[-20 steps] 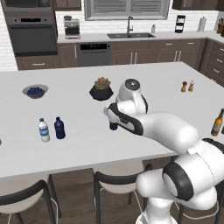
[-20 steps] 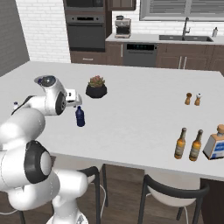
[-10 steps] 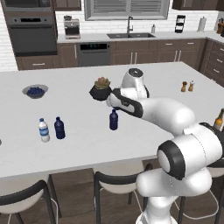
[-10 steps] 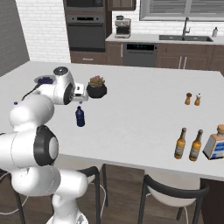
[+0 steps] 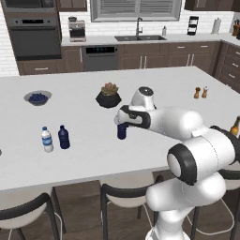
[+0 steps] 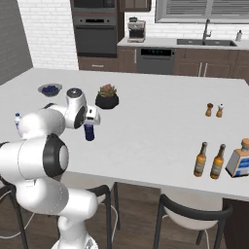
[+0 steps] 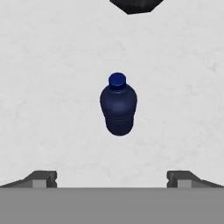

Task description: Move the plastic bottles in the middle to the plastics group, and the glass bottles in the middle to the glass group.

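At far left on pale, faintly mottled worktop: small clear bottle, blue label band too small to read, beside squat matte navy bottle. Mid-worktop, second navy bottle, round-shouldered, dark-capped, upright, lower half alone visible under the hand from the left base camera. Fingers spread wide above it, touching nothing. Behind, dark faceted plant pot. Far right, two amber long-necked bottles, labels illegible.
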